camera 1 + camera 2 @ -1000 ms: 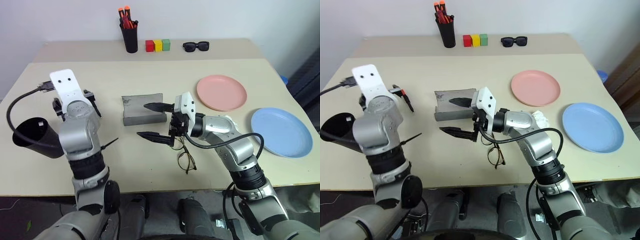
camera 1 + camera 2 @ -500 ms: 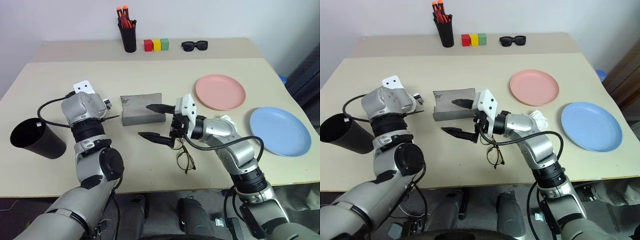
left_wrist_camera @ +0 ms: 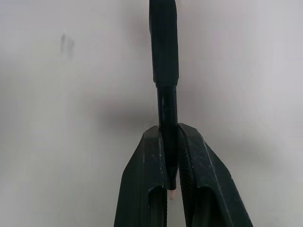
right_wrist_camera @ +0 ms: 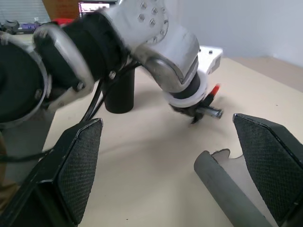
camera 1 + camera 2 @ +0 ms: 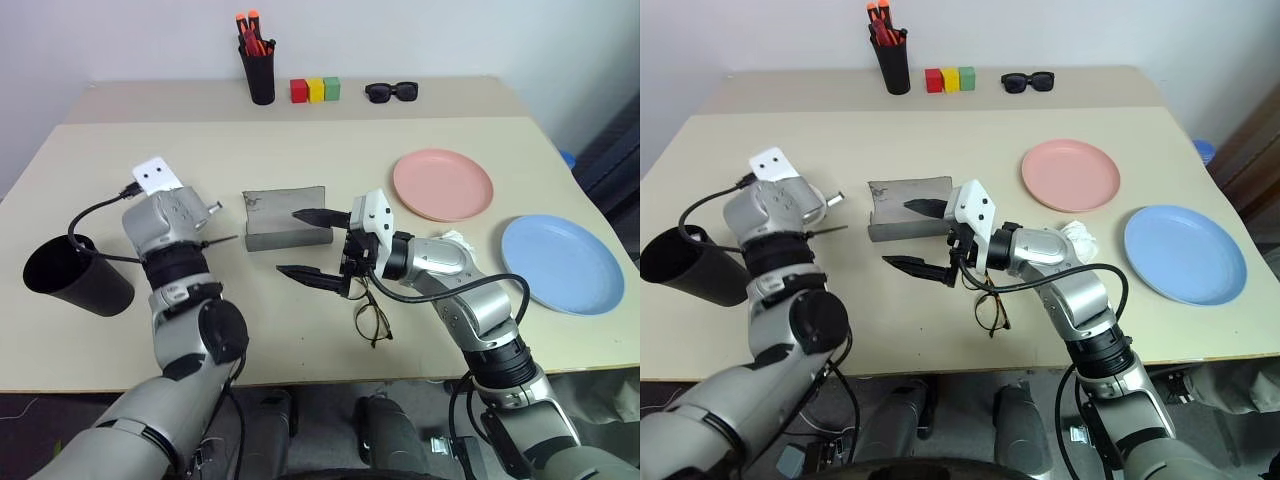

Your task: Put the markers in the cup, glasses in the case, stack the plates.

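**A:** Where is the marker, and what has just changed?

**B:** One slim dark marker (image 3: 164, 47) is now pinched between the fingers of the left gripper (image 3: 169, 130). The fingers are shut on its near end and the rest of it pokes out ahead over the pale table (image 5: 300, 150). I cannot tell whether it has left the table, or what colour its cap is. This is happening between the black cup (image 5: 75, 275) and the grey case (image 5: 285, 225).

**A:** So what does that mean for the task?

**B:** The grasp looks made. I judge the next step is carrying the marker to the cup, which stands nearby on the robot's left.

**A:** How does this differ from a second ago?

**B:** Then the left fingers were spread wide and the arm was held high. It has since lowered to the table and closed. The right gripper (image 5: 286, 240) has not moved. It is still fully open and empty beside the case. The glasses (image 5: 372, 318) lie just below it. The pink plate (image 5: 443, 185) and blue plate (image 5: 563, 263) remain apart and unstacked.
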